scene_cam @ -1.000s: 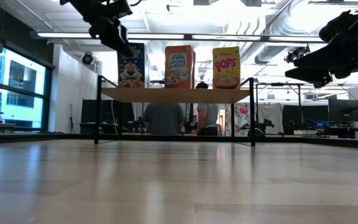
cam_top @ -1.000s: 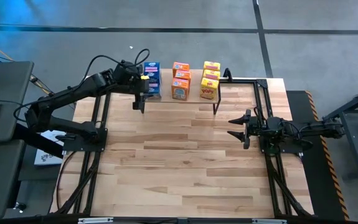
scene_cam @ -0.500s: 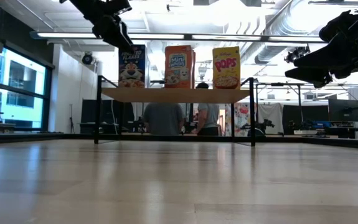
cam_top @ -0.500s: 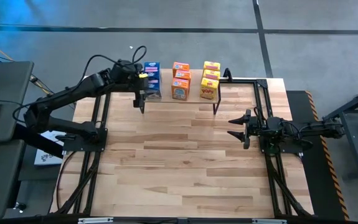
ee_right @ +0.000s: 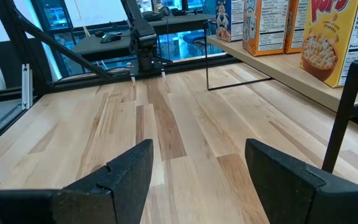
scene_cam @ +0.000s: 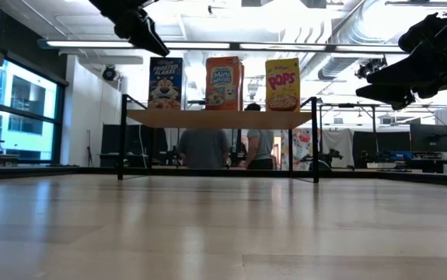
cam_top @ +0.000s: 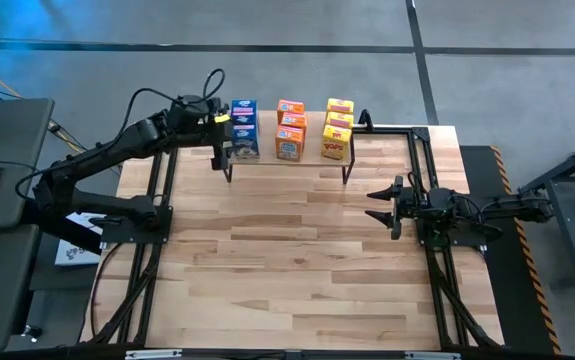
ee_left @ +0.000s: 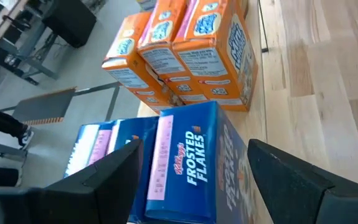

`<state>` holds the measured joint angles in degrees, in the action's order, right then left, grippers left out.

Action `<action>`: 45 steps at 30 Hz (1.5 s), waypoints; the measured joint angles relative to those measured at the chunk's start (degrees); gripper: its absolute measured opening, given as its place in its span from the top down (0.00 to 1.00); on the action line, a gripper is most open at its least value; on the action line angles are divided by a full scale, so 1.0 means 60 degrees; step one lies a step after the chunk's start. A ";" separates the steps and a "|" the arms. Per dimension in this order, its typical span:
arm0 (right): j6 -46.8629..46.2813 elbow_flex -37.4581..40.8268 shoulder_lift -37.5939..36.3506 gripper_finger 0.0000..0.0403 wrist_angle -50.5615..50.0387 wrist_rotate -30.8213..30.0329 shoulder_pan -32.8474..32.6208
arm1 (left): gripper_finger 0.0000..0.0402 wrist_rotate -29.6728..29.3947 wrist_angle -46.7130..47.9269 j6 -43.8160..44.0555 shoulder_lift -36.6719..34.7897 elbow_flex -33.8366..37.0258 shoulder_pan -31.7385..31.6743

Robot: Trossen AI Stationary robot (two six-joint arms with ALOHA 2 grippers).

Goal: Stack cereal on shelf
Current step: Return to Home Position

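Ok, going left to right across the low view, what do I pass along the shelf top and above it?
left gripper, up high → blue cereal box → orange cereal box → yellow cereal box → right gripper, up high

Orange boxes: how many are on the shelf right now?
3 on the shelf, lined up one behind another: front orange box, middle one, back one. None seems hidden.

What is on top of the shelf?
Three rows stand on the shelf: blue boxes, orange boxes, yellow boxes. In the low view, each front box hides those behind.
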<state>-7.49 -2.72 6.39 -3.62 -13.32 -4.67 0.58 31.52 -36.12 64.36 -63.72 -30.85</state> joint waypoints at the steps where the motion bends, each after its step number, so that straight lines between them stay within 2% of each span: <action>1: 0.0000 0.0000 0.0000 0.38 0.0000 0.0000 0.0004 | 0.30 0.0000 -0.0033 0.0000 -0.0028 0.0000 0.0000; 9: 0.0000 0.0000 0.0004 0.38 0.0000 0.0000 0.0004 | 0.30 0.0471 0.0261 0.0702 -0.0743 0.0000 0.0212; 14: -0.0001 0.0000 0.0001 0.38 0.0000 0.0000 0.0001 | 0.30 0.1174 0.0567 0.1378 -0.1541 0.0028 0.0788; 17: 0.0000 0.0000 0.0000 0.38 0.0000 0.0000 0.0004 | 0.30 0.1388 0.0296 0.1766 -0.2173 0.0471 0.1244; 23: 0.0000 0.0000 0.0000 0.38 0.0000 0.0000 0.0002 | 0.30 0.1322 -0.0243 0.2933 -0.3854 0.2148 0.1933; 28: 0.0000 0.0000 0.0000 0.38 0.0000 0.0000 0.0004 | 0.30 0.1292 -0.2361 0.3578 -0.5707 0.4320 0.2567; 33: -0.0002 0.0000 0.0000 0.38 0.0000 0.0000 0.0000 | 0.30 0.1021 -0.3736 0.4125 -0.7218 0.6052 0.2945; 42: -0.0003 0.0000 0.0000 0.38 0.0001 0.0000 0.0000 | 0.30 0.0595 -0.5045 0.4668 -0.8056 0.7812 0.3416; 45: 0.0000 0.0000 0.0000 0.38 0.0000 0.0000 0.0002 | 0.30 0.0554 -0.5970 0.4670 -0.8101 0.8514 0.3555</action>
<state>-7.49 -2.72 6.39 -3.62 -13.32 -4.65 3.90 -4.30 -8.10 15.75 -12.64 -9.52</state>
